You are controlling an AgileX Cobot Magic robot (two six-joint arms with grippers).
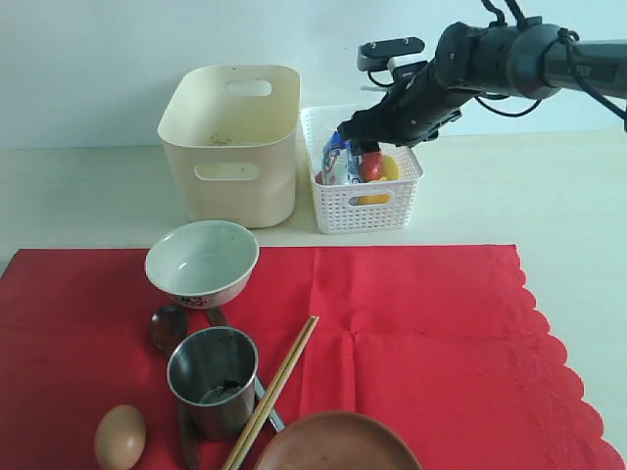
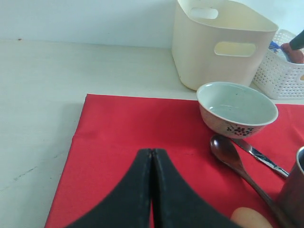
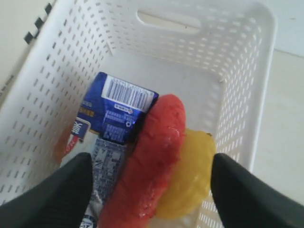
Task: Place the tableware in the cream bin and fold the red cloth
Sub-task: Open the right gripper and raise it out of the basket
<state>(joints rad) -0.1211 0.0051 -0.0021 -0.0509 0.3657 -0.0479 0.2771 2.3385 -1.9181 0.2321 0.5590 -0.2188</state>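
One gaping right end effector above the white basket

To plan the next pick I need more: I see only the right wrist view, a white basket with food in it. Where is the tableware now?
Observer: The white bowl, steel cup and brown round plate all stand on the red cloth, none in the cream bin.
Operator: And the left gripper?
Observer: The left gripper is shut on nothing, over the red cloth.
Operator: Is something close to the cup?
Observer: The pair of wooden chopsticks lies along its right side in the exterior view.
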